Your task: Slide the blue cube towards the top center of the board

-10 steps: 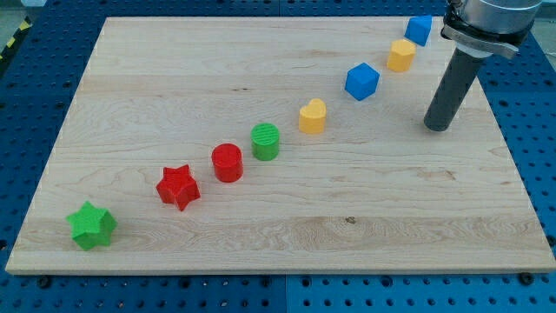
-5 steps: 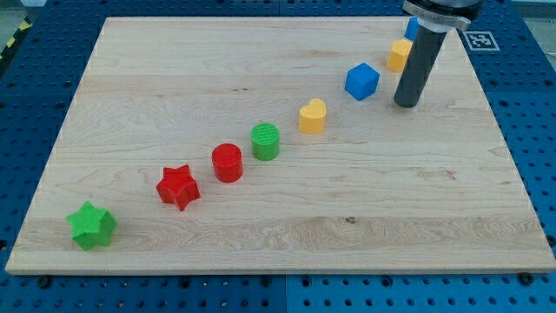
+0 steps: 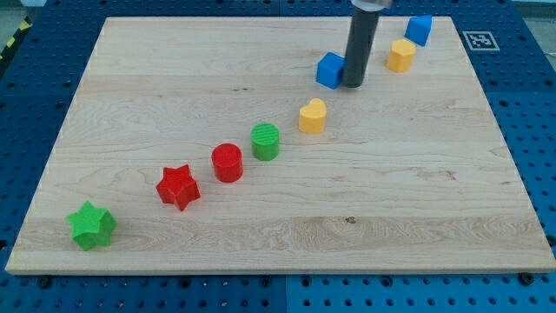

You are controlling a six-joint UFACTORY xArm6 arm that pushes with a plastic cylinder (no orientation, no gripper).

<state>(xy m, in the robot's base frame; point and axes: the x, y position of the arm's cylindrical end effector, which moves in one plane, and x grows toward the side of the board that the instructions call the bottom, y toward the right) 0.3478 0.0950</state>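
Note:
The blue cube point(image 3: 329, 69) sits on the wooden board point(image 3: 174, 69) right of the top centre. My tip point(image 3: 353, 84) rests against the cube's right side. The dark rod rises from it to the view's top edge and hides part of the cube's right edge.
A yellow heart point(image 3: 313, 115), green cylinder point(image 3: 266, 141), red cylinder point(image 3: 228, 162), red star point(image 3: 178, 186) and green star point(image 3: 91, 225) form a diagonal line down to the bottom left. A yellow hexagonal block point(image 3: 400, 55) and another blue block point(image 3: 420, 29) lie at the top right.
My tip has moved left and up from the board's right side to the blue cube. The cube has slid left and slightly up from its earlier spot.

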